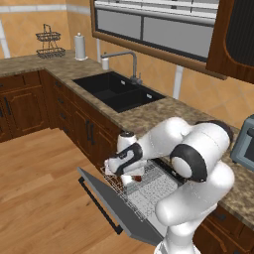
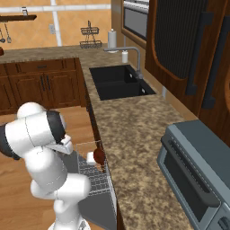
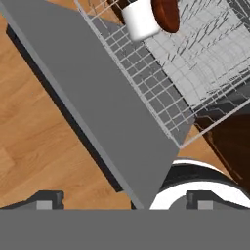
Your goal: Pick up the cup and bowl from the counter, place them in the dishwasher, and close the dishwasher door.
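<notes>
- I see my end effector [image 3: 124,200] with its two finger tips [image 3: 46,199] far apart at the bottom of the hand view; the jaws stand wide open and nothing sits between them or touches them.
- In the left base view the hand hangs over the pulled-out white wire rack [image 1: 149,186] of the dishwasher [image 1: 144,198], above the far left end of the rack.
- The cup [image 3: 141,19] lies on its side in the rack, white wall toward my hand camera, and the bowl [image 3: 166,13] sits just beside it, dark reddish-brown, touching or nearly touching; I cannot tell which.
- From the right base view I make out the bowl as a dark red shape with a bit of white cup next to it, at the rack's corner closest to the bench [image 2: 134,134].
- The dishwasher door [image 3: 97,112] is only partly open, tilted, a grey panel reaching out over the wooden floor [image 1: 39,198]; its black bar handle [image 1: 99,206] runs along the outer edge.
- The door's long edge cuts diagonally through the hand view, with bare floor on its left side.
- On the bench, the black sink [image 1: 119,92] lies further along to the left, and a grey toaster oven [image 2: 197,175] stands on the near right.
- There is open floor to the left of the door.
</notes>
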### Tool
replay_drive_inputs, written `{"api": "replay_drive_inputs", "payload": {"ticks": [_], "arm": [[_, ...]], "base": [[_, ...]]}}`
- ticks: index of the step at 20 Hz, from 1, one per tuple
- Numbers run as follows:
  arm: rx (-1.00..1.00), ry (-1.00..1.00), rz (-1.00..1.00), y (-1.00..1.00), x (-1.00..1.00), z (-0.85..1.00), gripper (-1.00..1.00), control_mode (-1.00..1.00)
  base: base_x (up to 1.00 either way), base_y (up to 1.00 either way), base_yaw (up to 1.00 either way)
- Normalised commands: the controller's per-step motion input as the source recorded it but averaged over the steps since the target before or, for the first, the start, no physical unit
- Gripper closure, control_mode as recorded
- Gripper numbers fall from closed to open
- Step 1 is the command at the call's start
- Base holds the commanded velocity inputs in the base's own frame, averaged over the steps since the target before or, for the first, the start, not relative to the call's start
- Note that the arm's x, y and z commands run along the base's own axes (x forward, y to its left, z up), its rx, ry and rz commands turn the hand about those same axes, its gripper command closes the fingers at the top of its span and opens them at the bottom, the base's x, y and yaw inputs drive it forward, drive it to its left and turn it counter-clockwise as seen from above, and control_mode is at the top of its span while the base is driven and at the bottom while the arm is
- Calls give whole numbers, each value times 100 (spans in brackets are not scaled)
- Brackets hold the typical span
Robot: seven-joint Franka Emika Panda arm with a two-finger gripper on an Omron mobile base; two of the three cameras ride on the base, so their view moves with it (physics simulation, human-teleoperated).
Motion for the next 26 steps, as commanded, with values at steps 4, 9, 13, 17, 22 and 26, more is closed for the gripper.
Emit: {"api": "replay_drive_inputs", "payload": {"ticks": [4,9,13,17,22,26], "arm": [[-18,3,3,78,-33,31,-100,-100],[-21,0,2,67,-30,6,-100,-100],[-26,3,0,57,-2,0,-100,-100],[-30,8,0,56,0,-16,-100,-100],[-15,0,3,22,5,-54,-100,-100],[-5,-6,4,25,2,-49,-100,-100]], "base": [[0,0,0],[0,0,0],[0,0,0],[0,0,0],[0,0,0],[0,0,0]]}}
